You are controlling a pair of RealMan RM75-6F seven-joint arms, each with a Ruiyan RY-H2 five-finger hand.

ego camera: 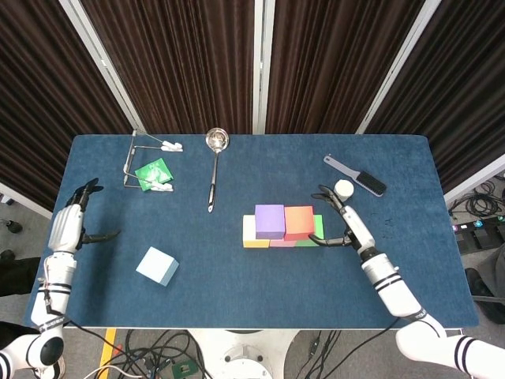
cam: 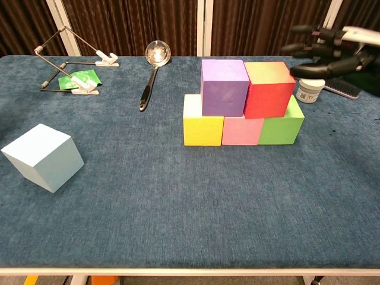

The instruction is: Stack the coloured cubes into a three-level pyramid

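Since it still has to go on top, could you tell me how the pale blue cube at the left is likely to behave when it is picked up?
The pale blue cube looks matte and flat-faced, so it will probably not roll or slip much. Its sharp, unsagging edges suggest that it is stiff. It is narrower than the open left hand appears, so it should fit in an ordinary open grip.

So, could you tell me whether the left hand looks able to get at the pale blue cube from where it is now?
Probably yes. The left hand is open and holds nothing, and the pale blue cube sits alone on the table to its near right, with only bare cloth between them. Actual arm reach cannot be confirmed.
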